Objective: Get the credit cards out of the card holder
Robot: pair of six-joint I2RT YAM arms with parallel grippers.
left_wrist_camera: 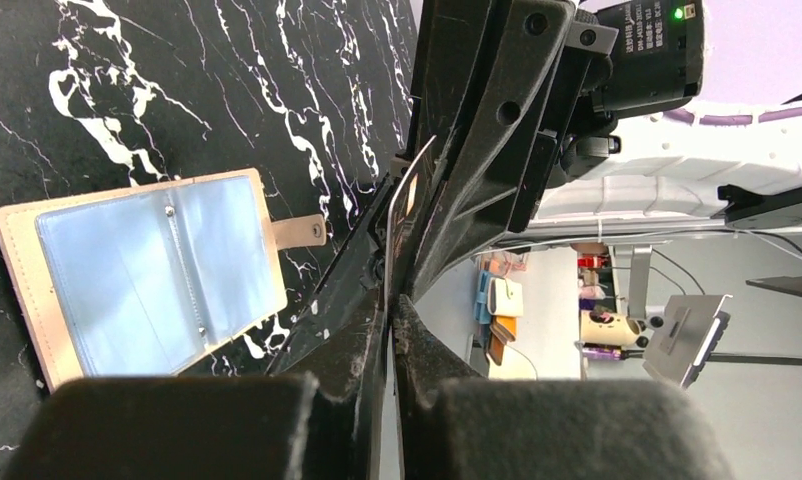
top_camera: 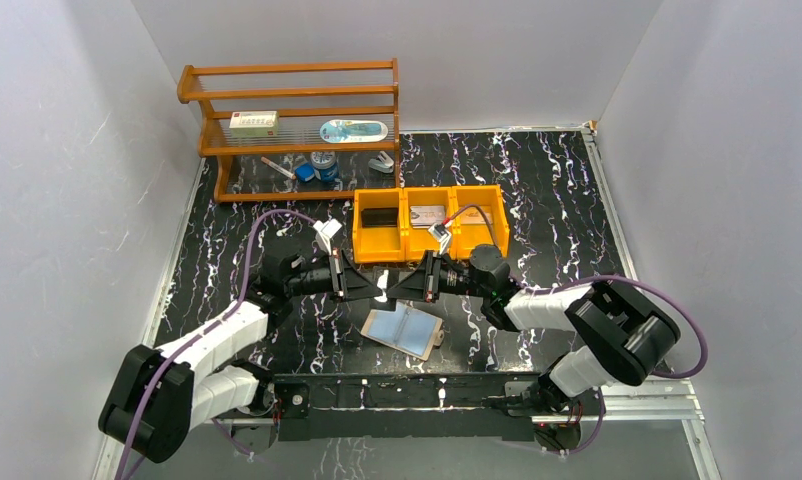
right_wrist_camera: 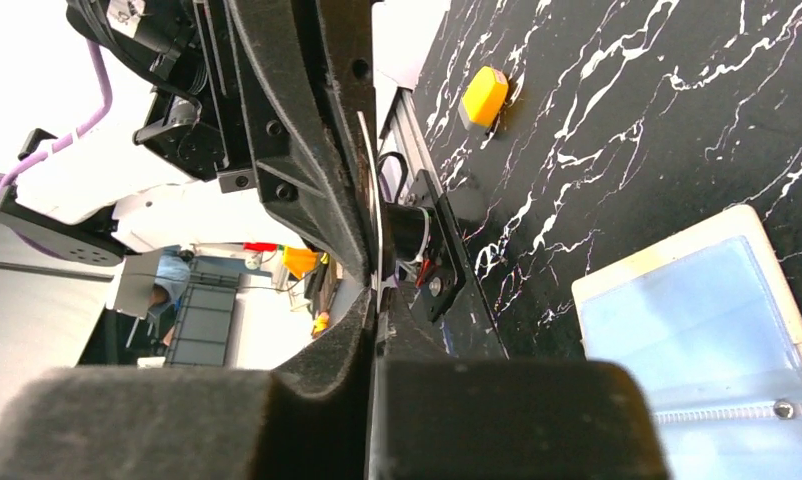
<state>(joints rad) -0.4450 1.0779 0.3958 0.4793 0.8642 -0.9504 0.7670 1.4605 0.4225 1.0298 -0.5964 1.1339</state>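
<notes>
Surface: black tabletop [top_camera: 557, 200] with white marble veining, metal rail [top_camera: 609, 210] along its right edge, plain grey-white walls [top_camera: 77, 150] on three sides. Wooden rack [top_camera: 287, 92] at back left carries a small box [top_camera: 253, 122] with a printed label, too small to read. Left wrist view: print on the right arm's motor housing [left_wrist_camera: 645, 50], also unreadable; green LED [left_wrist_camera: 677, 13] lit beside it.

Card holder [top_camera: 404, 330] lies spread open on the tabletop between the arm bases and the grippers, clear sleeves up, tab at its right end.

Left gripper [left_wrist_camera: 390, 300] is clamped on a thin card [left_wrist_camera: 402, 200], held roughly flat above the tabletop. Right gripper [right_wrist_camera: 373, 305] faces it tip to tip and looks closed on the same card.

Orange tray [top_camera: 429, 248] just behind them: black card [top_camera: 381, 216] in the left compartment, greyish card [top_camera: 427, 214] in the middle one.
</notes>
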